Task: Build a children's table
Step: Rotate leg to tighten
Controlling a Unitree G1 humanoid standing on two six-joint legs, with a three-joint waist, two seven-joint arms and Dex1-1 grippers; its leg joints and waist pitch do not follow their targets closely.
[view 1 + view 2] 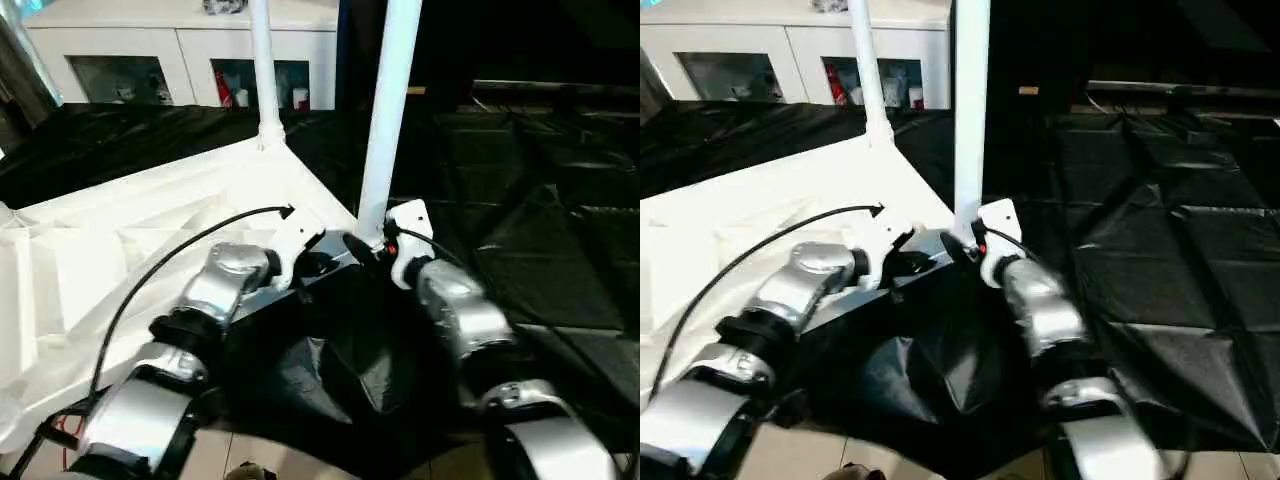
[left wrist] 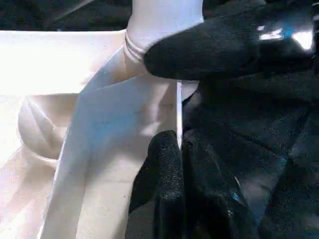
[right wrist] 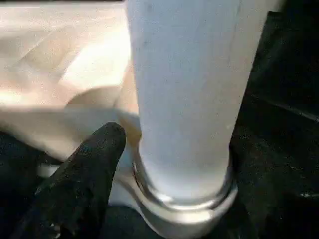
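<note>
The children's table top lies upside down on black cloth, ribbed underside up. Two white legs stand upright in its corner sockets, the near one at the front right corner and the far one behind it. My left gripper is shut on the top's thin rim just left of the near leg. My right gripper sits at the base of the near leg, open, one black finger standing a little off the leg's collar. Its other finger is hidden behind the leg.
A white cabinet with glass doors stands at the back left. Crumpled black cloth covers the surface to the right and hangs over the front edge. Pale floor shows below it.
</note>
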